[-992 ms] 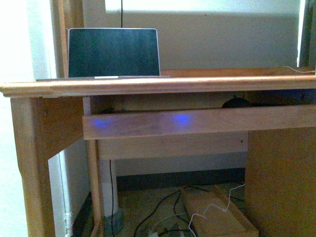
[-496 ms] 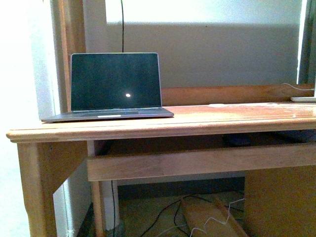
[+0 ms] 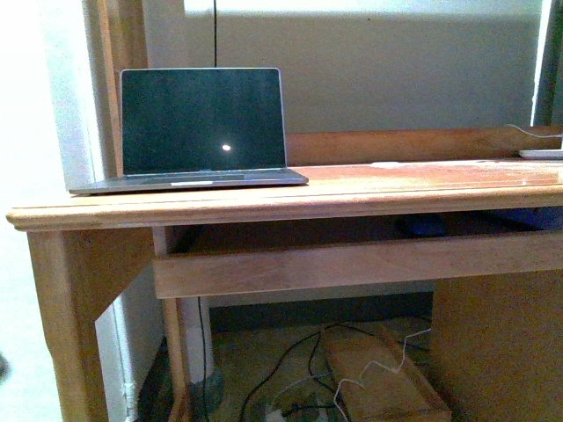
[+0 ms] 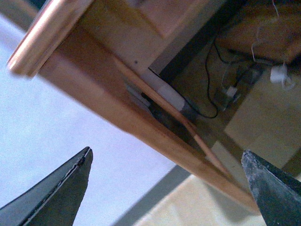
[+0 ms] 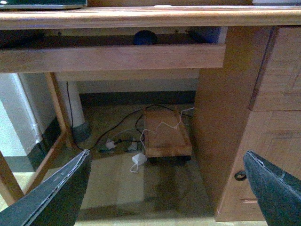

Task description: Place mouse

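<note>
The mouse (image 5: 145, 36) is a small dark rounded shape lying on the pull-out shelf under the desk top; in the front view it shows only as a dim bluish lump (image 3: 425, 227) behind the shelf's front rail. My right gripper (image 5: 167, 153) hangs open low in front of the desk, well short of the mouse, with only floor between its fingers. My left gripper (image 4: 165, 153) is open too, beside the desk's left leg (image 4: 141, 122), holding nothing. Only a dark, blurred bit of my left arm appears in the front view, low at its left edge.
A laptop (image 3: 201, 127) stands open on the left of the wooden desk top (image 3: 369, 198). A drawer cabinet (image 5: 273, 117) forms the desk's right side. On the floor beneath lie cables, a white charger (image 5: 138, 159) and a low wooden trolley (image 5: 165, 134).
The front view has risen: the desk top and the laptop's base now show from above. The two blue light spots on the shelf rail are gone.
</note>
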Robot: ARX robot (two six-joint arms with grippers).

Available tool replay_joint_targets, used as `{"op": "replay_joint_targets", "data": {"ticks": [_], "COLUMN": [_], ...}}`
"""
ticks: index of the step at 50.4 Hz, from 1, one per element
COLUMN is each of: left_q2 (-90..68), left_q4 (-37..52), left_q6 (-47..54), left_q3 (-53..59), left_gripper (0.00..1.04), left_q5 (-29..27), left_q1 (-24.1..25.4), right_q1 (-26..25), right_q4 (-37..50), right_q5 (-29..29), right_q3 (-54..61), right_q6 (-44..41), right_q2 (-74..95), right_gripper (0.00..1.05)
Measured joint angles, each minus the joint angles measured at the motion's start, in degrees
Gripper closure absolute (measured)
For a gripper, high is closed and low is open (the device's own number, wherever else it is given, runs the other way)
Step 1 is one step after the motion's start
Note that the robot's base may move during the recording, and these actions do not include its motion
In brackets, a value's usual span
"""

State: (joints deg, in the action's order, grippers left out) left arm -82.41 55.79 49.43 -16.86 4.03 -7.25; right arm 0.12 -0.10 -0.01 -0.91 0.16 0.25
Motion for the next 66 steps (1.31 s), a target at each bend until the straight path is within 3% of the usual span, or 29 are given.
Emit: {"op": "replay_joint_targets", "data": {"ticks": [10, 18, 24, 48, 66], "left_q2": [-14.2, -20.7, -22.7, -29.0, -38.4], "left_q4": [2.0, 2.0, 0.9, -10.2, -7.7], "left_q6": [25.6, 37.7, 41.1, 37.2, 31.0], "left_q3": [-9.4, -19.4, -26.1, -40.9, -49.4], "left_gripper": [0.08, 0.08, 0.08, 0.08, 0.08], "left_q5": [5.1, 8.4, 10.3, 17.6, 20.3], "left_q1": [-1.2, -1.2, -0.9, 0.0, -1.3], "right_q1": [0.0, 0.0, 0.0, 0.0, 0.0], "right_q4": [0.0, 0.0, 0.0, 0.0, 0.0], "right_q5": [0.0, 0.0, 0.0, 0.0, 0.0], "right_q3": [0.0, 0.0, 0.0, 0.0, 0.0], "right_q6": [0.0, 0.0, 0.0, 0.0, 0.0], "right_q2": [0.0, 0.0, 0.0, 0.0, 0.0], "right_gripper": [0.07, 0.07, 0.07, 0.07, 0.07]}}
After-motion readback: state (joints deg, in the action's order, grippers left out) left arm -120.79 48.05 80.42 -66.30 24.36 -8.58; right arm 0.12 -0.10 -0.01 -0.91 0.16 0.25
